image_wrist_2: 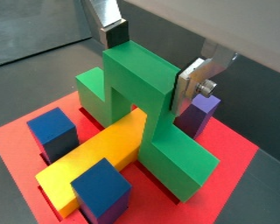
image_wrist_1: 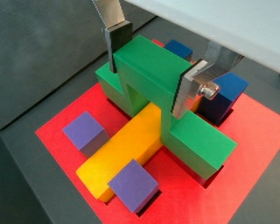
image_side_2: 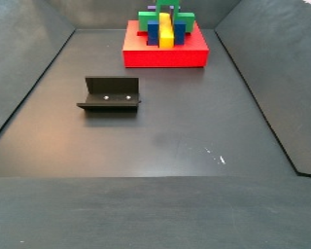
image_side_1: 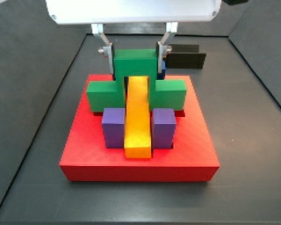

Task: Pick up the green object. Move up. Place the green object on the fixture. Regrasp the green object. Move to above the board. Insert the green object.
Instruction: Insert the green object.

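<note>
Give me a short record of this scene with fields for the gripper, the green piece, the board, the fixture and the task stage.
gripper: gripper above the board, fingers either side of the green object's raised middle
green object: green object straddling the yellow bar, its ends just above their slots in the board
board: board, red, with blue and purple blocks
fixture: fixture bare, on the floor apart from the board
stage: insertion not yet done; grip contact unclear

My gripper point(image_wrist_1: 154, 63), silver plates with dark pads, sits over the board, around a bright green object point(image_wrist_1: 154, 74) just above the red board point(image_side_1: 140, 155) with its yellow bar point(image_side_1: 138, 114), purple blocks point(image_wrist_1: 84, 132) and blue blocks point(image_wrist_2: 55, 133), while the fixture point(image_side_2: 110, 95) is near-black on dark grey floor point(image_side_2: 158, 126).
</note>
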Tool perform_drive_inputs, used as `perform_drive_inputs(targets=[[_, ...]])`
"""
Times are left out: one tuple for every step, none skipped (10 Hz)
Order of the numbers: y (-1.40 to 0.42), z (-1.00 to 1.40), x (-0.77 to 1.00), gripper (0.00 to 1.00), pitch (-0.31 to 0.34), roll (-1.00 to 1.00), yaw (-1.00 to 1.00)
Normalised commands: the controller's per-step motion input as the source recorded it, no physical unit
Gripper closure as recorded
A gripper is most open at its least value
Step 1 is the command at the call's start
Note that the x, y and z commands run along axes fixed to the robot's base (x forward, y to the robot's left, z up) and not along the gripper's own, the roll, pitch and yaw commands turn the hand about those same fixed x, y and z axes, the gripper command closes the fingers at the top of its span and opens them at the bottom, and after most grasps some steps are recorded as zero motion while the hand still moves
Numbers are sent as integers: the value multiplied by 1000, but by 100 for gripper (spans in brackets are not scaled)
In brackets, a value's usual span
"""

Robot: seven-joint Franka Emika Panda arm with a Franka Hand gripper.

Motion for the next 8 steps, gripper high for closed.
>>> perform_drive_inputs(targets=[[-103, -126, 143, 100, 0, 54, 0], [-60, -91, 197, 100, 10, 66, 0], [-57, -97, 137, 100, 3, 114, 0], [-26, -123, 114, 100, 0, 130, 0], [0, -166, 97, 100, 0, 149, 0], [0, -169, 100, 100, 1, 151, -17], [0, -149, 51, 100, 0, 136, -6], [0, -86, 11, 100, 0, 97, 0]])
